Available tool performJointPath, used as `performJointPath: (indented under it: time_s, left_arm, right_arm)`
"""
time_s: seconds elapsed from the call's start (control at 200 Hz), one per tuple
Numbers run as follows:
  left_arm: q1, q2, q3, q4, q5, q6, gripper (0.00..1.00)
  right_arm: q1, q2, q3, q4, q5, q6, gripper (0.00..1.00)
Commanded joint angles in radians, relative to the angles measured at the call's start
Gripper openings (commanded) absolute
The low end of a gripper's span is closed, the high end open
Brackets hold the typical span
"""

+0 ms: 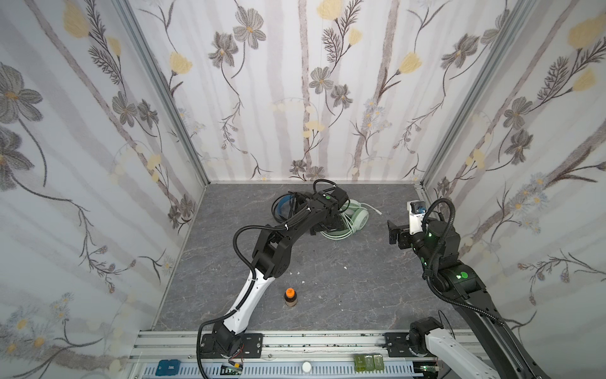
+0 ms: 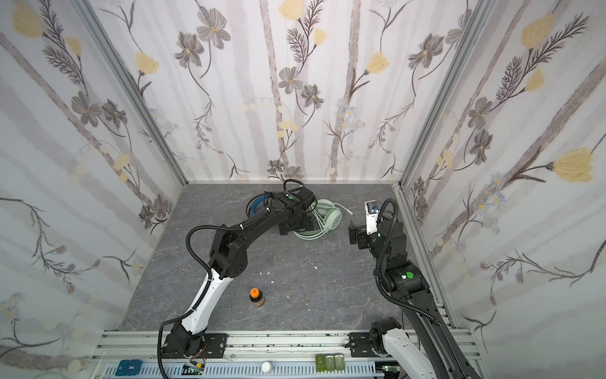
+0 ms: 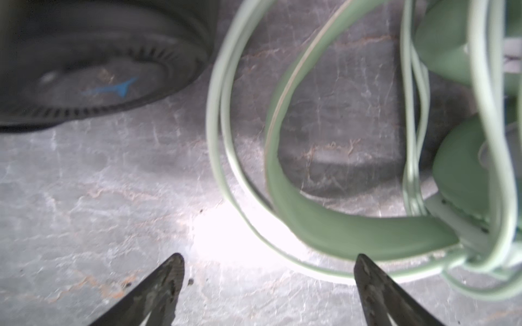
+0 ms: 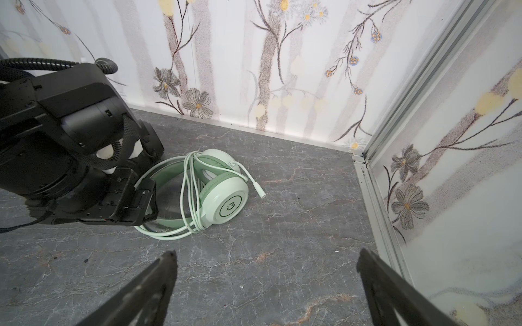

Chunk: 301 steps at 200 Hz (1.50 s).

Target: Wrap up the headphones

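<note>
Looking at the mint green headset (image 4: 223, 194), we think it is light, with a stiff headband (image 3: 339, 228) and a thin, floppy cable (image 4: 187, 194) looped loosely around it that could slip. The headband seems the best place to grab. This headset lies near the back wall, just beside the black headset (image 3: 93, 70). Our left gripper (image 3: 268, 258) hangs low over them, wide open and empty. Our right gripper (image 4: 267, 252) is off to the side, also open and empty. The gray table (image 1: 328, 295) looks flat and smooth, with flowered walls (image 1: 295, 98) close around.
</note>
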Motion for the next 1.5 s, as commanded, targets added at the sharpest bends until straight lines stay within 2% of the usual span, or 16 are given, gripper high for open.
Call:
performJointPath:
  time_s: [0.0,0.135,0.26,0.335,0.435,0.535,0.654,0.774,0.919,1.004,1.074,1.139,1.329,1.384,1.459,1.499]
  left_arm:
    - [-0.018,-0.071,-0.026,-0.013,0.043,0.043,0.99]
    - [-0.028,-0.259,-0.211,0.069,0.062,0.065,1.0]
    - [-0.008,-0.491,-0.475,0.222,0.078,0.093,1.0]
    - [0.013,-0.64,-0.648,0.319,0.037,0.14,1.0]
    - [0.111,-0.801,-0.856,0.383,0.012,0.166,1.0]
    - [0.25,-0.914,-0.982,0.407,0.034,0.163,1.0]
    - [0.368,-1.082,-1.129,0.509,-0.023,0.229,1.0]
    - [0.442,-1.205,-1.28,0.615,-0.204,0.243,1.0]
    - [0.471,-1.295,-1.509,0.853,-0.344,0.358,1.0]
    - [0.475,-1.332,-1.649,1.024,-0.406,0.426,1.0]
    - [0.476,-1.334,-1.731,1.135,-0.467,0.455,1.0]
    - [0.489,-1.325,-1.755,1.217,-0.505,0.495,1.0]
    - [0.582,-1.162,-1.805,1.578,-0.446,0.622,1.0]
    - [0.602,-1.092,-1.808,1.62,-0.442,0.642,1.0]
    - [0.608,-1.015,-1.843,1.758,-0.44,0.694,1.0]
    - [0.61,-1.001,-1.827,1.751,-0.405,0.723,1.0]
  right_arm:
    - [0.0,-0.017,-0.016,0.037,0.004,0.024,1.0]
    - [-0.001,-0.04,-0.033,0.048,-0.007,0.067,1.0]
    - [-0.006,-0.039,-0.049,0.081,0.002,0.118,1.0]
    - [-0.011,-0.039,-0.092,0.127,0.001,0.156,1.0]
    - [-0.028,-0.046,-0.148,0.151,0.019,0.271,1.0]
    - [-0.035,-0.078,-0.204,0.165,0.052,0.34,1.0]
    - [-0.044,-0.151,-0.312,0.297,0.186,0.393,1.0]
    - [-0.053,-0.185,-0.435,0.514,0.218,0.333,1.0]
    - [-0.106,-0.04,-0.536,0.799,0.186,0.232,1.0]
    - [-0.153,0.106,-0.497,0.812,0.121,0.246,1.0]
    - [-0.171,0.198,-0.472,0.888,0.014,0.178,1.0]
    - [-0.174,0.262,-0.478,1.001,-0.013,0.147,1.0]
    - [-0.188,0.47,-0.486,1.211,0.026,0.112,1.0]
    - [-0.187,0.471,-0.455,1.158,0.003,0.064,1.0]
    - [-0.195,0.489,-0.532,1.358,-0.004,0.034,1.0]
    - [-0.228,0.536,-0.582,1.487,-0.042,0.062,1.0]
